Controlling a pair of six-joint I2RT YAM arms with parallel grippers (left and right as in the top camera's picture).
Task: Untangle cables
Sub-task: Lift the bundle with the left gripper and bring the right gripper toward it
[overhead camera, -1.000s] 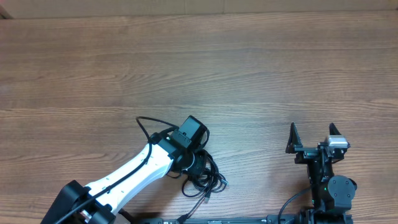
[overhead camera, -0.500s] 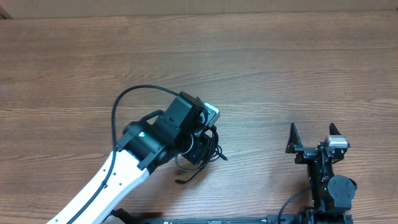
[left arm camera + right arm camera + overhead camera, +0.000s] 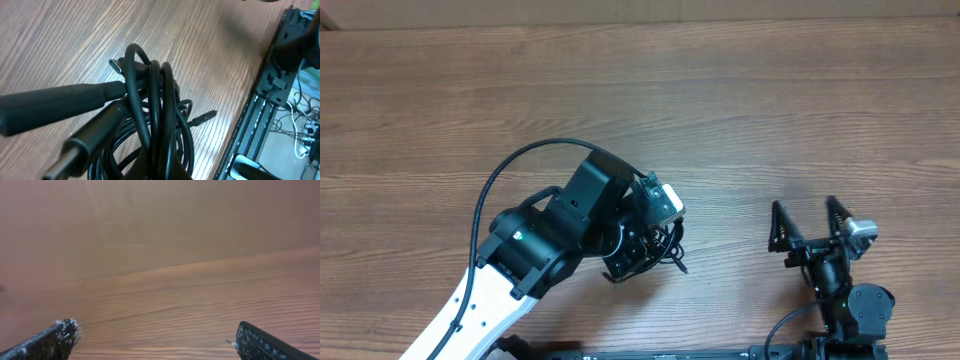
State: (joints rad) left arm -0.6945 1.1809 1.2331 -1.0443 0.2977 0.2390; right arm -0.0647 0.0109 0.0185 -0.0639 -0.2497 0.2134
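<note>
**One bundle gripped, one end effector idle**

Your left end effector point(image 3: 645, 235) is clamped tight on the cables point(image 3: 155, 100), a tangle of black loops under its wrist, near the front of the desk point(image 3: 770, 100). Your right end effector point(image 3: 805, 212) has its jaws spread wide, holding nothing, well right of the bundle.

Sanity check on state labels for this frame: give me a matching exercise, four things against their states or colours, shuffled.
Things:
1. left gripper
2. right gripper
3. cables
4. table

States:
A. open, nothing between its fingers
B. brown wood grain
C. shut on the bundle
D. black, looped together

Pairs: 1-C, 2-A, 3-D, 4-B
</note>
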